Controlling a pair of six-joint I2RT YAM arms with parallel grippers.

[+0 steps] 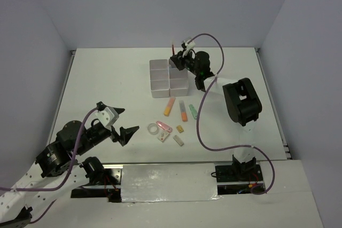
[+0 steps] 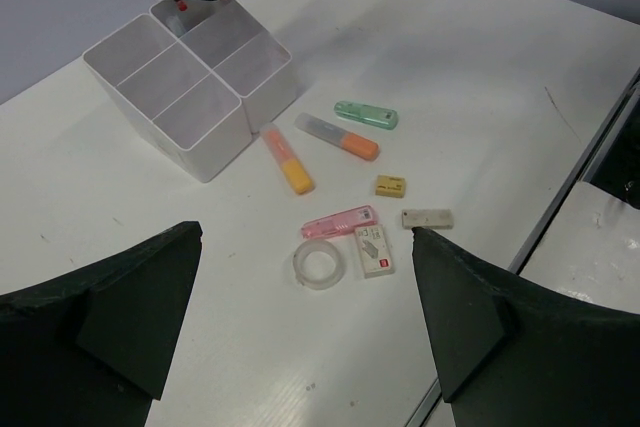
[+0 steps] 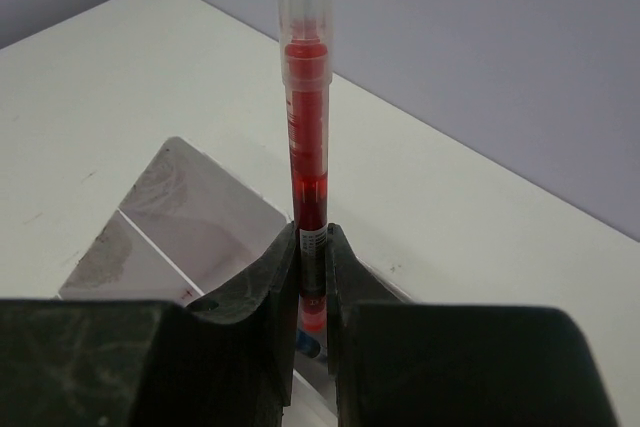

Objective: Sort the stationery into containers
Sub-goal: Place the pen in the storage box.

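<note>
The six joined white boxes (image 1: 160, 93) stand toward the far middle of the worktop (image 1: 107, 78). The right end effector (image 1: 179, 60) hangs over their far right corner, its fingers pressed onto a red pen (image 3: 307, 147) that it holds upright, with the pen's lower end at the mouth of the far right box. A bit of blue shows under the pen, too hidden to name. From the left wrist, the boxes in view show bare white floors, and the far ones are partly covered by the right arm.

Just in front of the boxes lie an orange highlighter (image 2: 287, 160), a peach one (image 2: 338, 137) and a green one (image 2: 366, 115). Nearer the arms are a tape ring (image 2: 319, 266), a pink item (image 2: 340, 221), a white eraser (image 2: 374, 250), a small yellow piece (image 2: 391, 185) and a beige eraser (image 2: 427, 218). The left end effector (image 1: 122, 123) hovers near the tape ring, spread wide and holding nothing.
</note>
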